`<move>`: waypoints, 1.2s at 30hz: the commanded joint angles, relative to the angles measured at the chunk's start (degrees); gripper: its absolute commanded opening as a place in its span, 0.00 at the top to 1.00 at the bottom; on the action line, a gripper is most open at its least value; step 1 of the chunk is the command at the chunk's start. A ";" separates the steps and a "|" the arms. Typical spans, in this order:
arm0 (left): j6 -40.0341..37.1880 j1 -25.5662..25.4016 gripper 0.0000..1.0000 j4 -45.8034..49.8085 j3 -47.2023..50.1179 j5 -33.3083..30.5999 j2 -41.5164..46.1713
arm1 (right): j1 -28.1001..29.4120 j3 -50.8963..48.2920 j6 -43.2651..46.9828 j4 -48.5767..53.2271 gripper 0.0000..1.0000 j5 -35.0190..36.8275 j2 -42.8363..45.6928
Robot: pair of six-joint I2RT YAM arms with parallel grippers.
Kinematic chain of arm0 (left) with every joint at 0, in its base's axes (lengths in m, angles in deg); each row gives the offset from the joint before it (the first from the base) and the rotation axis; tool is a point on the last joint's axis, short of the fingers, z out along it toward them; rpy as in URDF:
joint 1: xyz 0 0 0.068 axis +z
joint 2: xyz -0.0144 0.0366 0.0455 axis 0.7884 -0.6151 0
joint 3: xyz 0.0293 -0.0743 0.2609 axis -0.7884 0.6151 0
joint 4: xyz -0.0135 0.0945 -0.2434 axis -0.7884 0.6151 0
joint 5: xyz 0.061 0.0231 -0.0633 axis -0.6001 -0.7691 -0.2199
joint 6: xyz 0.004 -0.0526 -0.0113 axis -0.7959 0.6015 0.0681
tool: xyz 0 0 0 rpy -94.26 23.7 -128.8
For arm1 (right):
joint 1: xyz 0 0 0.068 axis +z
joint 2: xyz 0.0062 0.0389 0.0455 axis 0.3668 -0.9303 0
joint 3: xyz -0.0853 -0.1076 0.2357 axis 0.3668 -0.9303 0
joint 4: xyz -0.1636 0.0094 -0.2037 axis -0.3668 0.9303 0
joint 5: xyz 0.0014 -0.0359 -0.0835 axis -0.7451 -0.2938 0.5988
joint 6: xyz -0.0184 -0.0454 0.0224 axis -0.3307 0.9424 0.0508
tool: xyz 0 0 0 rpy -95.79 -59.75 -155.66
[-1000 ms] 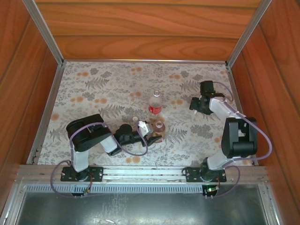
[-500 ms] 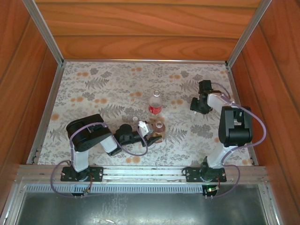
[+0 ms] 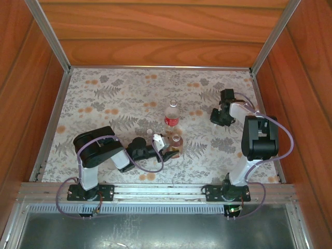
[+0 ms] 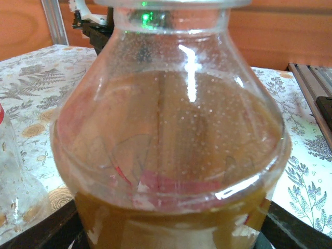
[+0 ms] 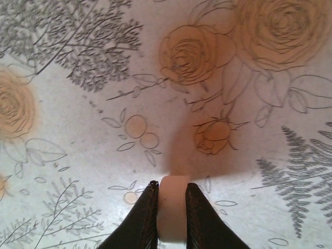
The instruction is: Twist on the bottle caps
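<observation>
My flower-patterned table (image 3: 98, 104) bears a clear bottle (image 3: 171, 115), a brown bottle (image 3: 177, 144) near it, and a white cap (image 3: 150, 132).

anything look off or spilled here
Nothing is spilled or tipped: the amber bottle in the left gripper and the clear bottle behind it both stand upright. One oddity: the right gripper pinches its white cap on edge rather than flat, which seems awkward for threading.
</observation>
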 commanded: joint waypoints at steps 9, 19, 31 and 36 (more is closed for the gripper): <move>-0.61 -0.53 0.34 3.90 3.46 -0.47 1.21 | 0.26 -4.35 -5.46 -9.37 0.87 -26.97 3.36; -0.04 -0.58 0.34 3.90 3.21 -0.67 1.54 | 0.30 -7.69 -9.85 -18.19 0.88 -35.62 -2.07; 0.06 -0.53 0.34 3.95 2.84 -0.58 1.68 | -0.69 -6.86 -7.48 -13.77 0.79 -31.22 -2.64; 0.01 -0.55 0.34 4.07 3.28 -0.69 1.76 | -1.32 -7.28 -7.10 -11.38 0.74 -28.42 -1.55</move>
